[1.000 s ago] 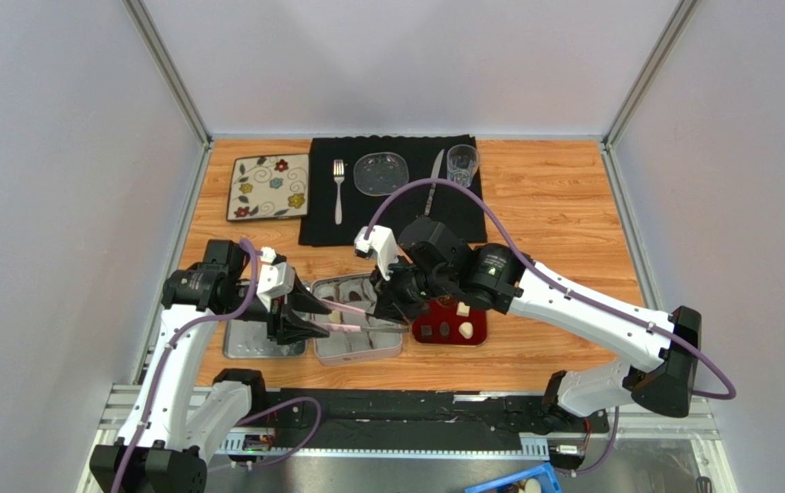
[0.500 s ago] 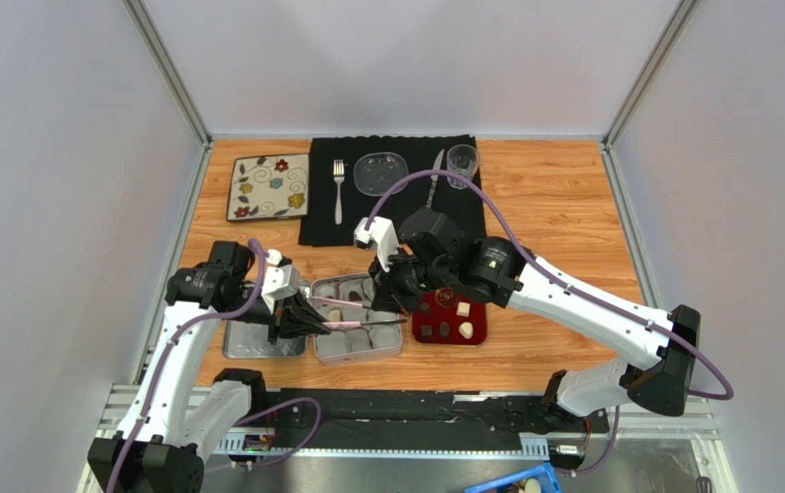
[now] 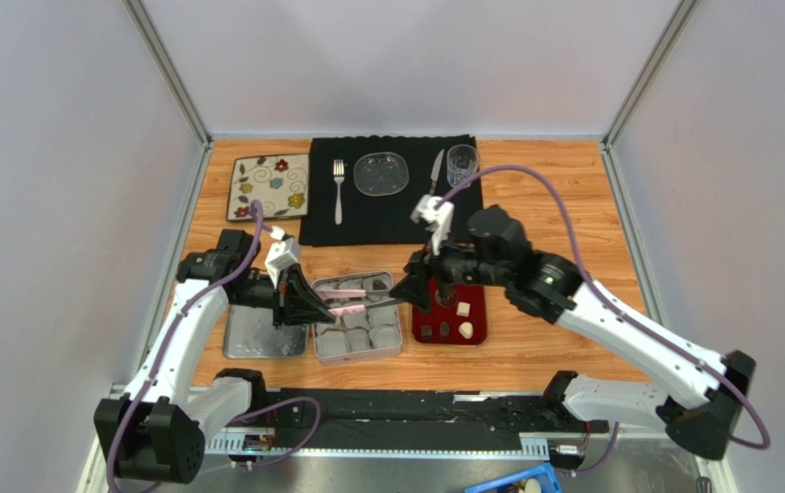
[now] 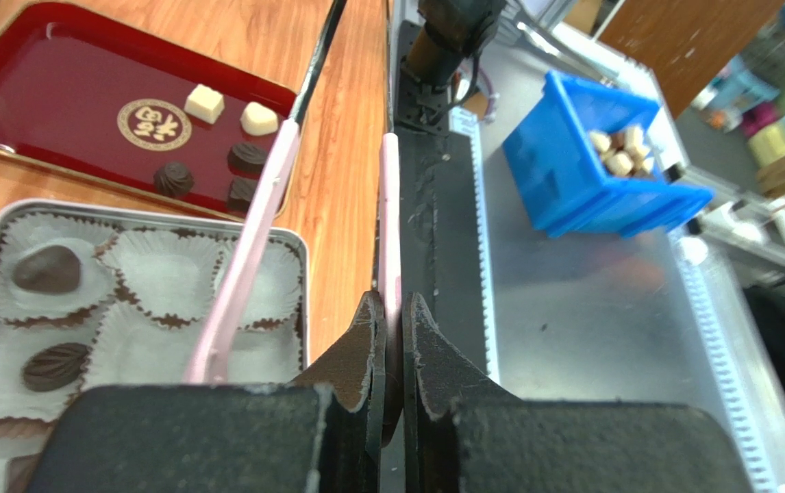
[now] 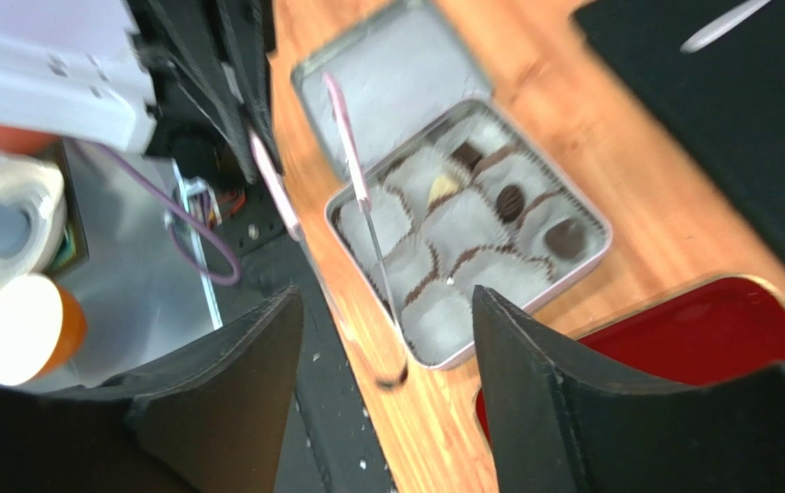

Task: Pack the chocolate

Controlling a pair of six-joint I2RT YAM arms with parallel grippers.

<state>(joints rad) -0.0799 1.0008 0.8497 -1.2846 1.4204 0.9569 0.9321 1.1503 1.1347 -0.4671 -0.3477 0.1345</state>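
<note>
My left gripper [image 3: 309, 305] [image 4: 395, 308] is shut on one tip of pink tongs [image 3: 358, 298] [image 4: 253, 231]. The tongs reach out over the open silver tin [image 3: 399, 331] [image 5: 584, 211] of white paper cups. Dark chocolate [image 4: 47, 269] and one cream piece [image 5: 442, 187] lie in some cups. More chocolate [image 3: 462, 309] [image 4: 204, 103], dark and white, sits on the red tray [image 3: 479, 331] [image 4: 47, 82] right of the tin. My right gripper [image 3: 414, 292] [image 5: 386, 318] hangs open and empty above the gap between tin and tray, beyond the tongs' joined end.
The tin's lid [image 3: 261, 337] lies left of the tin. At the back, a black mat [image 3: 391, 211] carries a fork [image 3: 338, 190], glass plate [image 3: 380, 173], knife [image 3: 436, 177] and tumbler [image 3: 460, 162]; a floral plate [image 3: 267, 187] lies beside it. A blue bin [image 4: 597, 154] stands off the table.
My left gripper has shut on the pink tongs. My right gripper has opened, let them go, and drawn back to the right toward the red tray.
</note>
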